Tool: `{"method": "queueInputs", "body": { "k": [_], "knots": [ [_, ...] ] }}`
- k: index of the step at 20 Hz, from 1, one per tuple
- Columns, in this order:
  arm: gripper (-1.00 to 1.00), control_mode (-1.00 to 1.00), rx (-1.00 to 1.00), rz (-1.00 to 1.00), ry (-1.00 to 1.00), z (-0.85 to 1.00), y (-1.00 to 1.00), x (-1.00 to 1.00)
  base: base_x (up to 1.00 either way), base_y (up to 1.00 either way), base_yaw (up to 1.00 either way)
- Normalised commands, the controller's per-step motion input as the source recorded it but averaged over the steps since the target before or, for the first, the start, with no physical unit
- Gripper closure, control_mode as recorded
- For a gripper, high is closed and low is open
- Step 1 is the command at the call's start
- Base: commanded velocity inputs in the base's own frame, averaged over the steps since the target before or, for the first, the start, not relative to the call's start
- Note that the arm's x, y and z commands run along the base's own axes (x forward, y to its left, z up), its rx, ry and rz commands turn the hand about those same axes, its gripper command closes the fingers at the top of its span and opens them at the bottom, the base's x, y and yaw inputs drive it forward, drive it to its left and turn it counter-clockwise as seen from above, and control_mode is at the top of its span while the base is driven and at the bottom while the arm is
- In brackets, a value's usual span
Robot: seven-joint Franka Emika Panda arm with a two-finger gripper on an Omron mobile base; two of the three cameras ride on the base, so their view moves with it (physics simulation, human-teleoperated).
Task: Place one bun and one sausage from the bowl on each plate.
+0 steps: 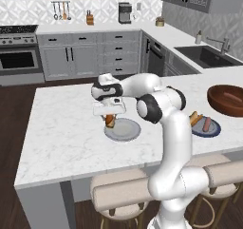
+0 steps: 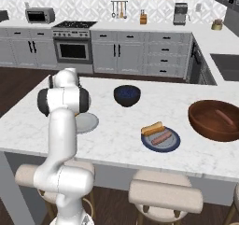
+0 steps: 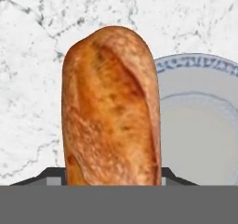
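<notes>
The gripper [image 1: 109, 120] pinches a golden bun [image 3: 111, 107] between partly spread jaws, apparently just above the light grey plate's [image 1: 124, 130] left edge on the worktop [image 1: 61, 133].

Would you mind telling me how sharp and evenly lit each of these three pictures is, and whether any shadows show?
Left base view: soft, even light, slightly blurry, with a faint shadow under the light grey plate. Right base view: the same flat light, no glare, and the blue plate is fairly crisp. Hand view: the bun in the claw looms large and its crust looks a little smeared.
</notes>
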Motion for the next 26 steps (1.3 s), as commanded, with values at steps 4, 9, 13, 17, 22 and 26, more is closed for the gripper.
{"method": "queueInputs", "body": {
  "k": [4, 9, 13, 17, 22, 26],
  "knots": [
    [1.00, -1.00, 0.00, -0.08, 0.16, -0.49, -0.09, 0.07, 0.00, 0.00, 0.00],
    [1.00, -1.00, 0.00, -0.05, -0.05, -0.11, -0.52, -0.48, 0.00, 0.00, 0.00],
    [1.00, -1.00, 0.00, 0.00, -0.25, 0.00, -0.14, -0.97, 0.00, 0.00, 0.00],
    [1.00, -1.00, 0.00, 0.00, -0.35, 0.00, 0.46, -0.96, 0.00, 0.00, 0.00],
    [1.00, -1.00, 0.00, 0.00, -0.27, -0.09, 0.32, -0.26, 0.00, 0.00, 0.00],
    [1.00, -1.00, 0.00, -0.06, -0.09, -0.32, 0.00, 0.71, 0.00, 0.00, 0.00]
  ]
}}
